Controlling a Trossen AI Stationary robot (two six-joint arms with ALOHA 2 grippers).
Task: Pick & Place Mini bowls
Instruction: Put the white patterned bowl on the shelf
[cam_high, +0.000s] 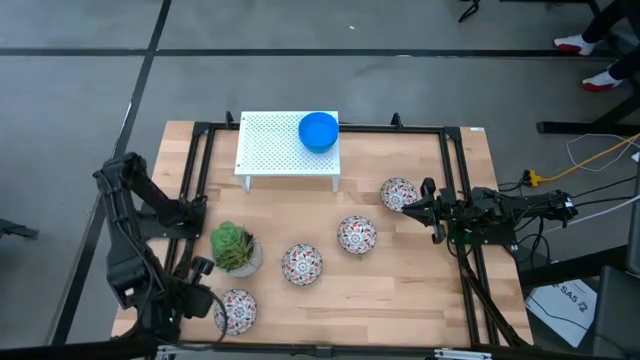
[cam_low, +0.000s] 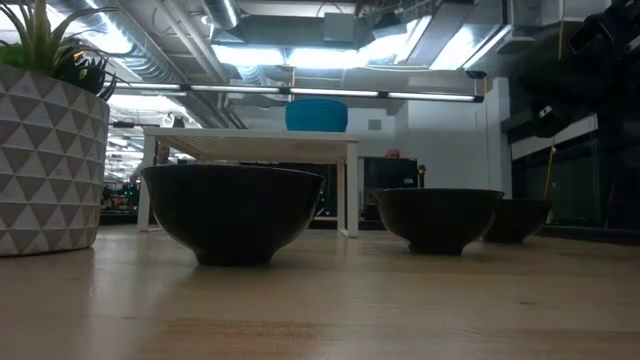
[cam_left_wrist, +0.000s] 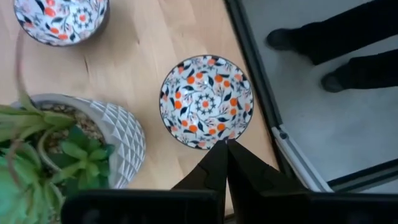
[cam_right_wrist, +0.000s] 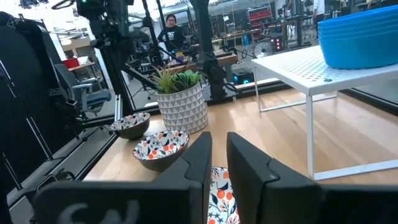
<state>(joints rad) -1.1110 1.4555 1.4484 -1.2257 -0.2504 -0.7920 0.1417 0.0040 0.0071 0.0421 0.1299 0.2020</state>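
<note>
Grey floor surrounds the light wooden tabletop (cam_high: 400, 285), where four floral mini bowls (cam_high: 302, 264) lie scattered near a potted succulent (cam_high: 234, 248), and a blue mini bowl (cam_high: 318, 131) sits on a white perforated stand (cam_high: 275, 148). Left gripper (cam_left_wrist: 226, 147) hangs closed well above the front-left bowl; right gripper (cam_right_wrist: 219, 149) hovers above the rightmost bowl (cam_high: 397, 193).

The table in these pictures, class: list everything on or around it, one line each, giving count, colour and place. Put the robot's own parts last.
Patterned mini bowls: four, white with red-and-dark florals; three in a diagonal row across the middle to the right edge, one at the near-left corner.
Blue bowl: at least one, bright blue, on the stand.
Stand: one, white and perforated, far middle.
Potted succulent: one, green in a grey-white pot, left of centre.
Table: one, light wood.
Left gripper: shut, over the corner bowl's rim.
Right gripper: slightly open, above the right-edge bowl.
</note>
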